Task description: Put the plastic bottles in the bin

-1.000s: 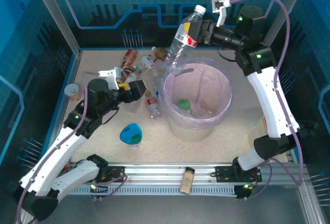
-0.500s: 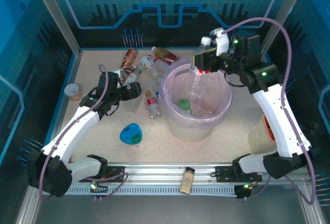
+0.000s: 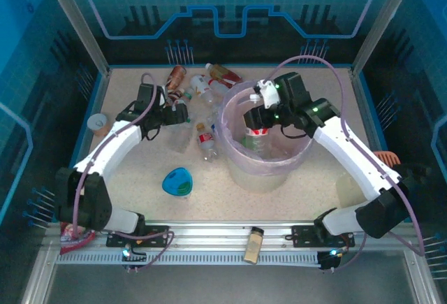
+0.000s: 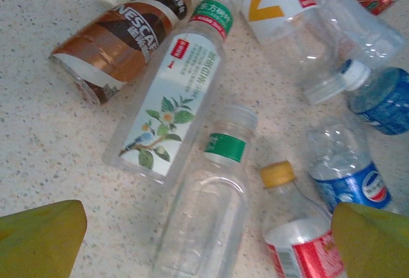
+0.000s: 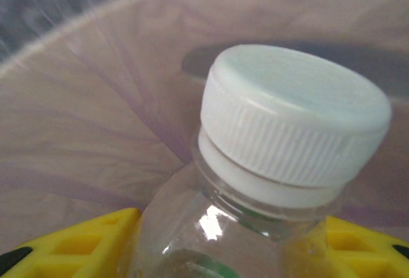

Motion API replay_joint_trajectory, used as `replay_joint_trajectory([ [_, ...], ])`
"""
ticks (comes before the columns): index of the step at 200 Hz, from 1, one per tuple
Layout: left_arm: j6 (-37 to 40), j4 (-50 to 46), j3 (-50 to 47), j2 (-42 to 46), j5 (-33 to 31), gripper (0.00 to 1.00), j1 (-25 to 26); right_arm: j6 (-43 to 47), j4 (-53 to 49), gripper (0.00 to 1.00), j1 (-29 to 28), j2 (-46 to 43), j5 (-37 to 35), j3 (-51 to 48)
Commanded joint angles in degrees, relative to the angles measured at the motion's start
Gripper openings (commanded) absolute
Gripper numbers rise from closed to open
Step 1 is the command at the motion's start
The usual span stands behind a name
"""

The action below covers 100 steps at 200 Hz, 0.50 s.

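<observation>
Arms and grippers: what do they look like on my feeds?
The left arm and right arm have white shells, black joints and a looping purple-grey cable each. The left gripper and right gripper are black-bodied; their fingers are yellow.

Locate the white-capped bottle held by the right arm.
In the top view, the white-capped bottle hangs inside the bin, right of centre, gripped near its neck by the right end effector.

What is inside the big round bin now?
Inside the bin, the right gripper holds a clear white-capped bottle with a red label. They cover part of the floor, so what lies beneath cannot be told.
</observation>
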<state>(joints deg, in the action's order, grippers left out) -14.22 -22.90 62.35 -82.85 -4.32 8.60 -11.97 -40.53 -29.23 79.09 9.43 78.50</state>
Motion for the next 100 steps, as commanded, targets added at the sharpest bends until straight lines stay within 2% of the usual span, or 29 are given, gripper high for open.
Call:
replay_joint_trajectory([
  [1, 3.86, 0.57, 3.28, -3.72, -0.39, 0.99, -1.37, -1.21, 1.34, 0.55, -0.75, 0.32, -0.93, -2.74],
  [57, 7.81, 0.10, 8.34, -11.18, -0.25, 0.99, -1.86, -2.27, 1.97, 0.61, -1.13, 0.47, -1.34, -8.15],
  [76, 9.09, -0.16, 10.33, -13.51, 0.00, 0.99, -1.88, -1.98, 1.41, 0.68, -1.15, -0.13, -1.52, -8.17],
  [100, 11.09, -2.03, 13.17, -16.57, -1.32, 0.99, -1.84, -1.19, -0.81, 0.82, -1.09, -1.55, -1.52, -6.09],
])
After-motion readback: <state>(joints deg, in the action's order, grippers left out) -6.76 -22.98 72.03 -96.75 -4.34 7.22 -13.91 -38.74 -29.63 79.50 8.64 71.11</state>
